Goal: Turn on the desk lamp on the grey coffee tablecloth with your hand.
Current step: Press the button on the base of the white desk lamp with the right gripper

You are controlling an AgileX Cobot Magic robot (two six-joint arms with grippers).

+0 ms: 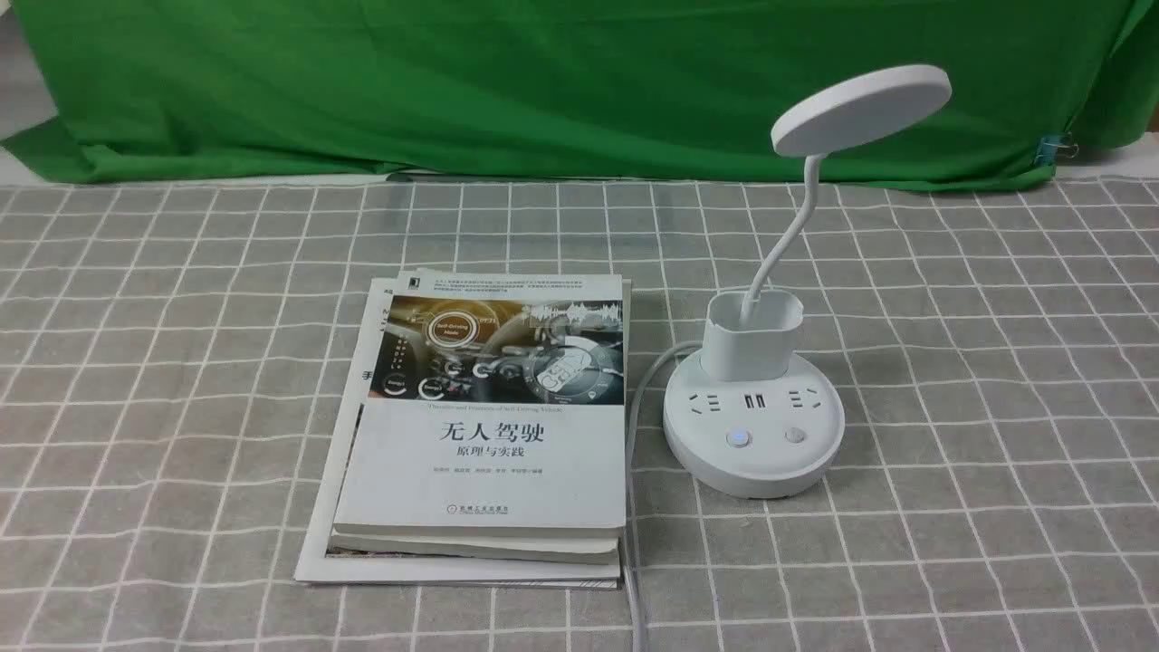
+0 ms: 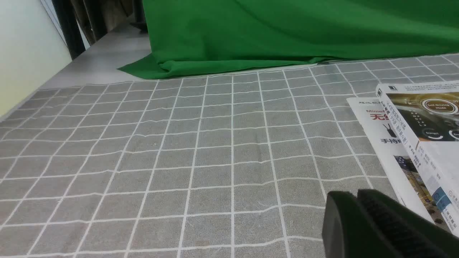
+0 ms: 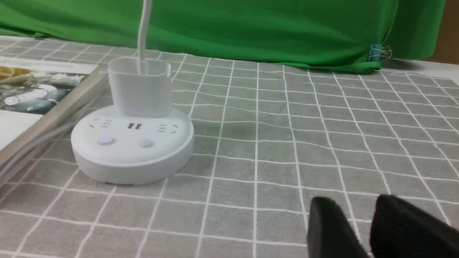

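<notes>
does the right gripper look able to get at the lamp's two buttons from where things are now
Probably yes: the two round buttons face up with nothing over them, and the books lie beside the base, not over it.

One desk lamp (image 1: 754, 426); beside it, one book stack (image 1: 489, 471); on its base, two buttons (image 1: 766, 437), two USB ports (image 1: 754, 401).

left hand (image 2: 353, 200): black, blunt tips | right hand (image 3: 353, 206): black, tapered fingers, rounded tips
</notes>
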